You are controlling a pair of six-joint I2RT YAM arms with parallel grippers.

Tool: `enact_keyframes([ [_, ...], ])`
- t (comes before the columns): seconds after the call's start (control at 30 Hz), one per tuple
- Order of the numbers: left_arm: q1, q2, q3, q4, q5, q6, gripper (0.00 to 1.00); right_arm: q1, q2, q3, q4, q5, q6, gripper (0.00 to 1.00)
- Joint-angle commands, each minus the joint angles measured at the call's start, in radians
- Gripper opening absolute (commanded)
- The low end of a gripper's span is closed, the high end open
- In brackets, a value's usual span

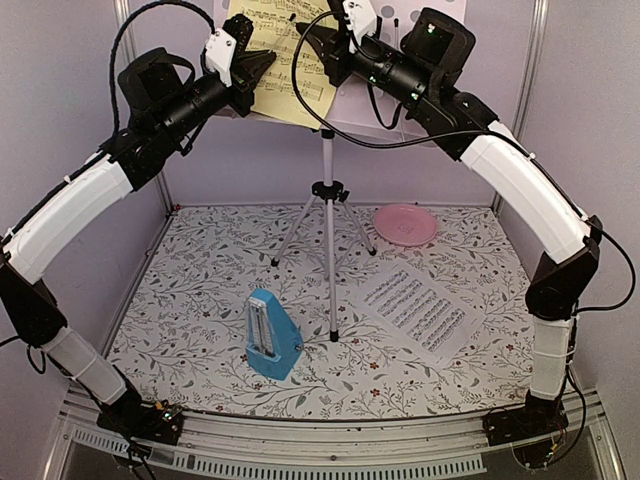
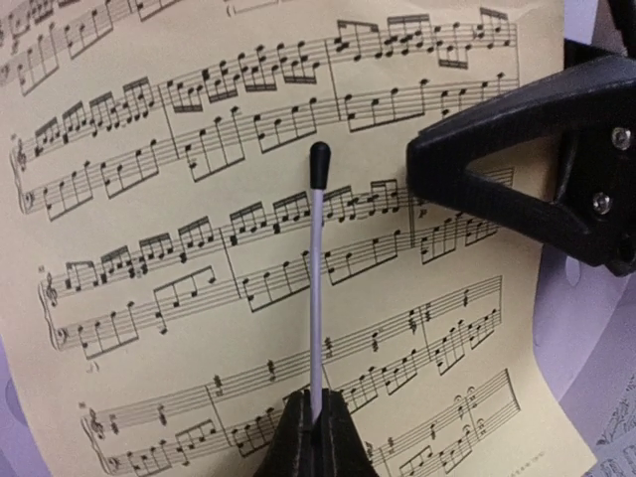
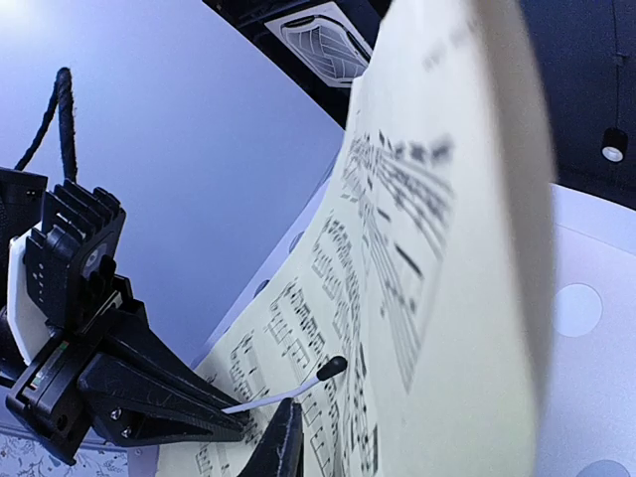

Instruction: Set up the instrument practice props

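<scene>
the music stand's (image 1: 328, 260) shelf is mostly hidden behind two raised arms and the yellow sheet (image 1: 290, 90) on it. both arms arch high to the stand's top. the left claw (image 2: 316, 425) is clenched on a thin white rod (image 2: 316, 298) in front of that sheet. the right claw (image 2: 415, 167) meets the sheet's right side, grip unclear. below the stand, the white sheet (image 1: 420, 310) lies right of its legs and the metronome (image 1: 272, 335) stands left.

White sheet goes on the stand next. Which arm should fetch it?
Likely right. The white sheet lies on the right side of the table, toward the right arm's base; the left gripper is shut on a thin rod in front of the yellow sheet.
</scene>
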Motion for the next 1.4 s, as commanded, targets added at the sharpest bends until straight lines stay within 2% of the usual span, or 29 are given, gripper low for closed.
enact_keyframes([
  [0.0,-0.009,-0.037,-0.023,0.017,-0.001,0.005,0.08,0.005,-0.004,0.013,0.044,0.059,0.004,0.18],
  [0.1,-0.01,-0.056,-0.033,0.012,-0.021,-0.002,0.18,0.005,-0.017,-0.001,0.068,0.091,0.005,0.29],
  [0.23,-0.009,-0.094,-0.052,-0.003,-0.044,-0.021,0.33,0.005,-0.032,-0.032,0.102,0.119,0.005,0.32],
  [0.3,-0.01,-0.121,-0.072,-0.008,-0.054,-0.037,0.4,0.005,-0.035,-0.034,0.101,0.129,0.006,0.37],
  [0.43,-0.009,-0.17,-0.098,-0.034,-0.089,-0.064,0.44,0.006,-0.061,-0.06,0.116,0.142,0.023,0.53],
  [0.5,-0.008,-0.185,-0.1,-0.065,-0.112,-0.074,0.44,0.006,-0.074,-0.068,0.114,0.146,0.035,0.55],
  [0.77,0.066,-0.22,-0.082,-0.185,-0.081,-0.228,0.44,0.006,-0.157,-0.187,0.112,0.181,0.095,0.58],
  [1.0,0.218,-0.194,-0.005,-0.31,0.143,-0.401,0.43,0.005,-0.192,-0.223,0.081,0.196,0.139,0.56],
  [1.17,0.281,-0.156,0.051,-0.345,0.239,-0.435,0.41,0.006,-0.206,-0.245,0.068,0.186,0.174,0.52],
  [1.37,0.301,-0.122,0.094,-0.333,0.293,-0.451,0.39,0.005,-0.215,-0.262,0.047,0.17,0.214,0.47],
])
